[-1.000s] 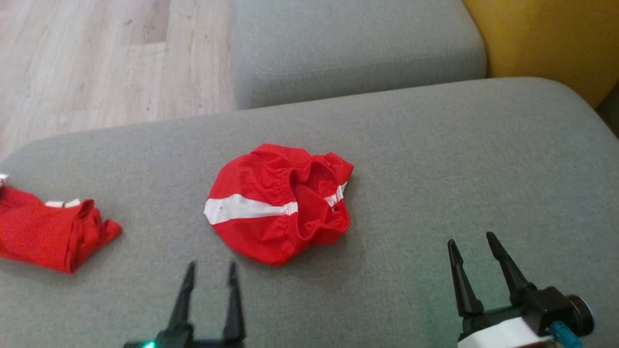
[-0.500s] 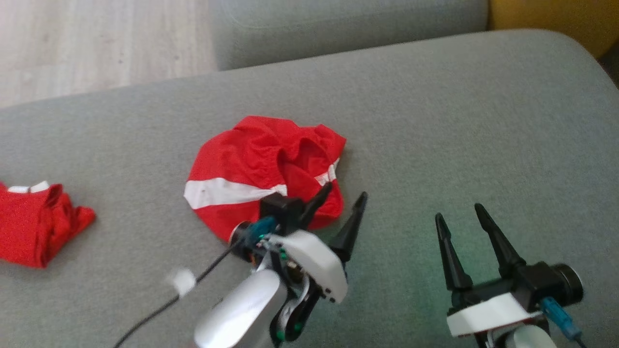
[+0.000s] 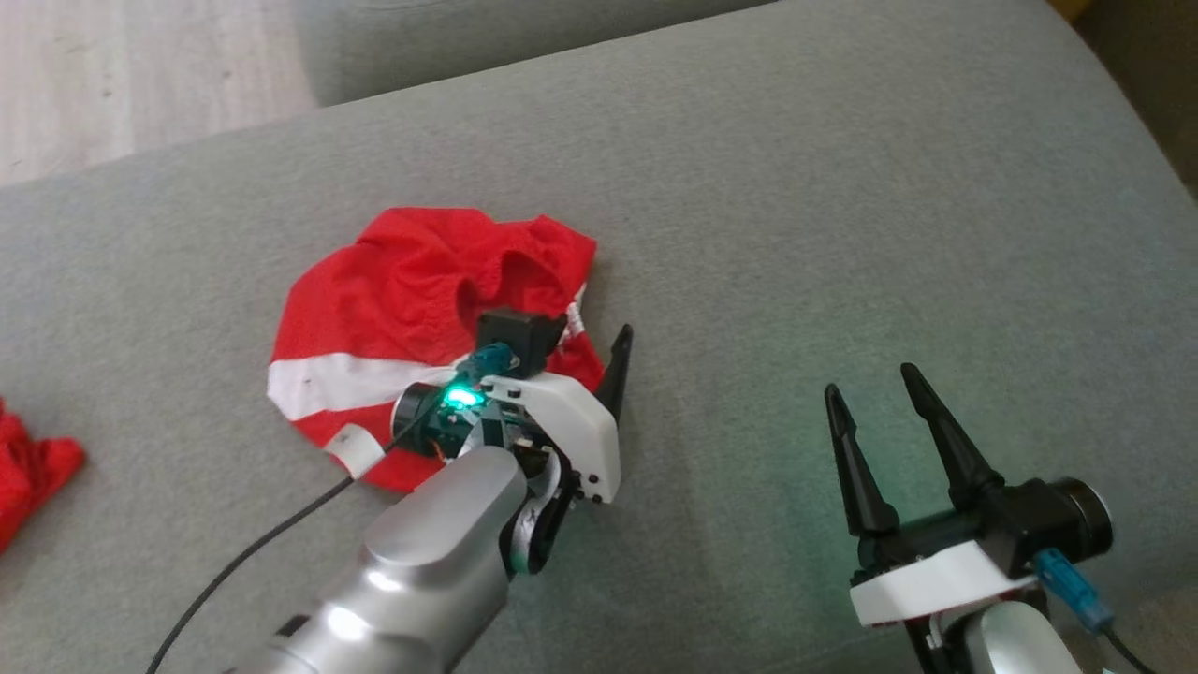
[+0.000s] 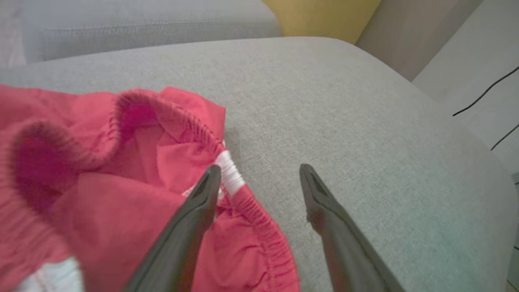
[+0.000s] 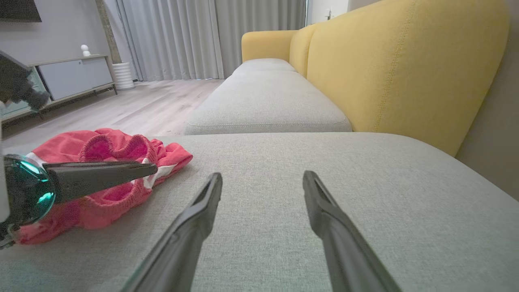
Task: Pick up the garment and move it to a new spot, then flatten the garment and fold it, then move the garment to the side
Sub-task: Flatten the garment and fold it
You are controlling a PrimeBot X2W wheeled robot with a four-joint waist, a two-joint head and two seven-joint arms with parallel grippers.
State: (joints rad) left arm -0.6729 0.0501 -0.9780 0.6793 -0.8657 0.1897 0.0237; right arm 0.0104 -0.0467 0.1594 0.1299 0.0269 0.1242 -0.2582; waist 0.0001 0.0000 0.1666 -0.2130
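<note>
A crumpled red garment (image 3: 374, 290) with a white stripe lies on the grey sofa cushion (image 3: 842, 206). My left gripper (image 3: 597, 329) is open at the garment's right edge. In the left wrist view the garment (image 4: 101, 190) bunches at the left. There the left gripper (image 4: 259, 172) has one finger over the elastic waistband and the other over bare cushion, and holds nothing. My right gripper (image 3: 870, 384) stands open over bare cushion to the garment's right. From the right wrist, that gripper (image 5: 262, 176) is empty, and the garment (image 5: 105, 146) lies at the left.
Another red cloth (image 3: 28, 468) lies at the cushion's left edge. A second grey cushion (image 3: 468, 37) and wood floor (image 3: 112, 65) lie beyond. The yellow backrest (image 5: 397, 69) bounds the sofa on the right. A black cable (image 3: 262, 552) trails from the left arm.
The left arm has swung down and forward, bringing its open fingers to the garment's right edge. The head camera has shifted too. The right gripper has kept its place.
</note>
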